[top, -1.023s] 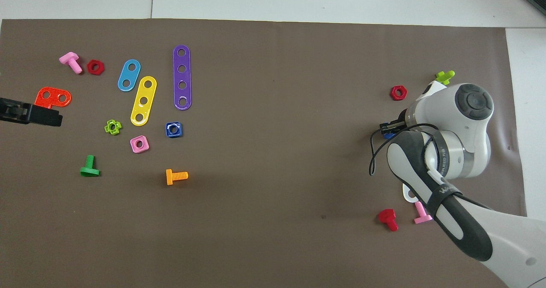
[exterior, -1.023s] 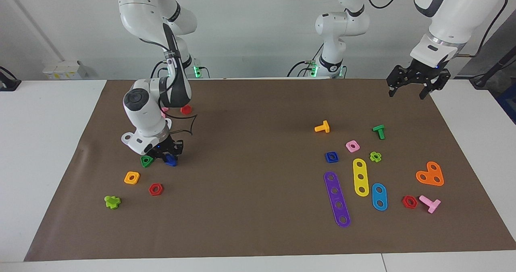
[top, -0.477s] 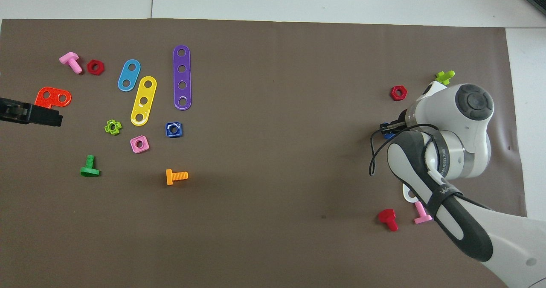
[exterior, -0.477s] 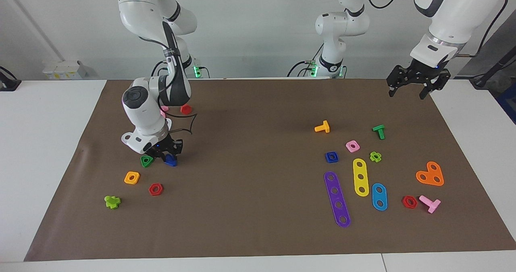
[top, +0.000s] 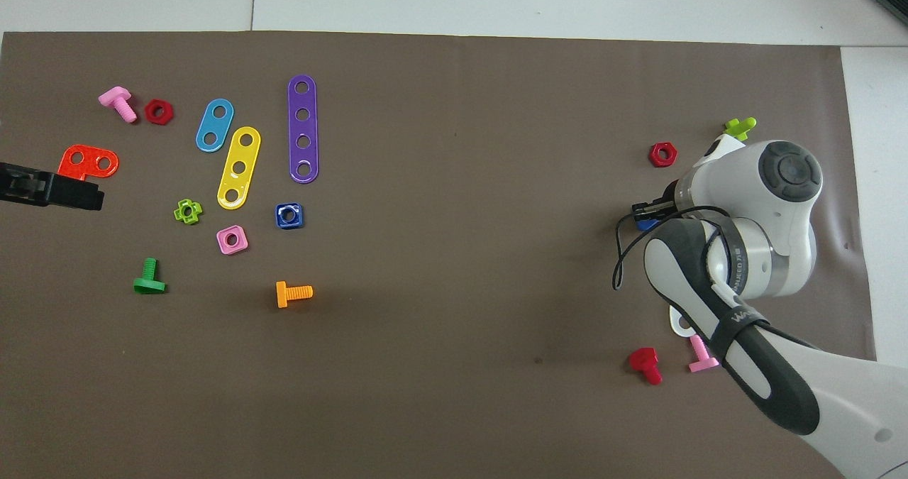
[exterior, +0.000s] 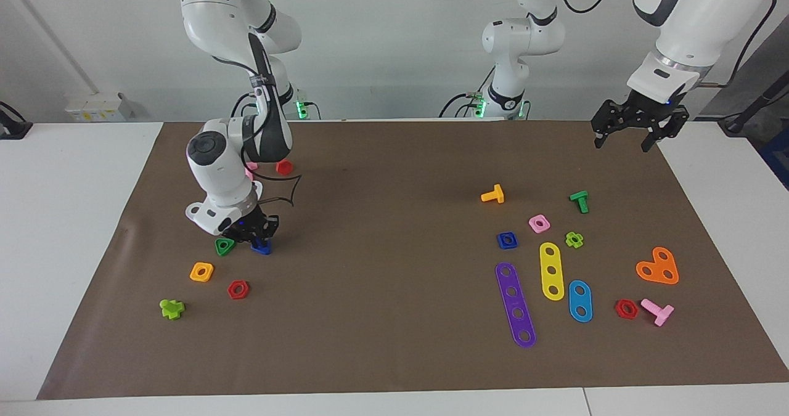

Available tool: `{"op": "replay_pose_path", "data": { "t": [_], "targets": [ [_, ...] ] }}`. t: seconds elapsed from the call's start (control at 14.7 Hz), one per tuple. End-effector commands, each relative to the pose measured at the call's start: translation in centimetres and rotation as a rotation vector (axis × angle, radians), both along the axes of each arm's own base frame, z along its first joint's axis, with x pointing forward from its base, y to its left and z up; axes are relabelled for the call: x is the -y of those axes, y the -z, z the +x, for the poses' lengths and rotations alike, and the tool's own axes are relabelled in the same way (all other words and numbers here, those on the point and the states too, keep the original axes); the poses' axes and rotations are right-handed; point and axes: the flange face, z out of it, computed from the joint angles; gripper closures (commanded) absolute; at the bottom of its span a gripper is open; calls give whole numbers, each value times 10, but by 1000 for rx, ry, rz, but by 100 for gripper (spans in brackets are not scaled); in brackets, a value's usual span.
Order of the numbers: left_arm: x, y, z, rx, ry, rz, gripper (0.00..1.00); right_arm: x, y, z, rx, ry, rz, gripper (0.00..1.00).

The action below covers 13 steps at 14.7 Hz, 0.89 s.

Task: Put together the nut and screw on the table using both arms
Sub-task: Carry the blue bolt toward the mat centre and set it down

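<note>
The dark-blue screw (exterior: 261, 247) sits low at the mat (exterior: 394, 317), toward the right arm's end of the table. My right gripper (exterior: 254, 237) is down on it with the fingers closed around it. In the overhead view only a sliver of the screw (top: 643, 225) shows under the right gripper (top: 647, 211). The dark-blue nut (exterior: 507, 240) lies flat toward the left arm's end, and it shows in the overhead view (top: 289, 216) too. My left gripper (exterior: 622, 140) hangs open and empty above the mat's corner nearest the left arm's base; it also shows in the overhead view (top: 85, 195).
A green triangular nut (exterior: 224, 246) lies right beside the screw, with an orange nut (exterior: 201, 272) and a red hex nut (exterior: 238, 289) close by. Around the blue nut lie a pink nut (exterior: 539, 223), an orange bolt (exterior: 493, 195) and a purple strip (exterior: 515, 304).
My right arm has barely moved, with the gripper staying on the blue screw. The left arm has not moved.
</note>
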Motion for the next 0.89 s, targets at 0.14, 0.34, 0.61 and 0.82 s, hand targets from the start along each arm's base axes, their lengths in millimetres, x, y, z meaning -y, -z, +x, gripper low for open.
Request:
{"op": "replay_pose_path", "data": {
  "t": [0.14, 0.34, 0.61, 0.82],
  "targets": [
    [-1, -5, -3, -8, 6, -18, 0, -20, -50, 8, 43, 94, 35, 100],
    [-1, -5, -4, -7, 6, -18, 0, -58, -108, 22, 35, 159, 47, 100],
    [-1, -5, -3, -8, 6, -18, 0, -142, -161, 34, 45, 231, 60, 100],
    [-1, -5, -3, -8, 6, -18, 0, -227, -152, 25, 55, 238, 69, 100]
  ]
}}
